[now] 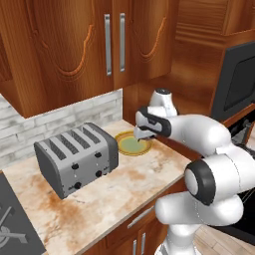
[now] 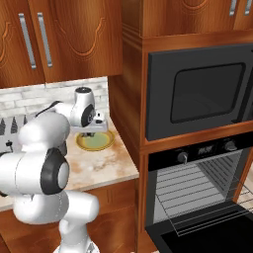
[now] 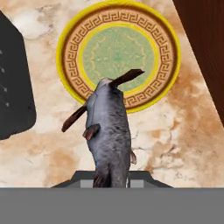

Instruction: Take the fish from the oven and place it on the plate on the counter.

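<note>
- Gripper (image 3: 111, 181): its fingers are clamped on the lower body of the fish (image 3: 109, 135), which hangs from the hand above the counter (image 3: 175, 144).
- Fish: grey, with brown fins; its far end overlaps the near rim of the plate (image 3: 70, 57) in the hand view, and whether it touches the plate cannot be told.
- Plate: round, green centre, tan patterned rim, lying on the counter just beside the toaster (image 1: 74, 159) and near the wooden cabinet side.
- Oven (image 2: 202, 197): door lowered, wire racks exposed, well apart from the plate.
- Microwave (image 2: 197, 89): mounted above the oven.
</note>
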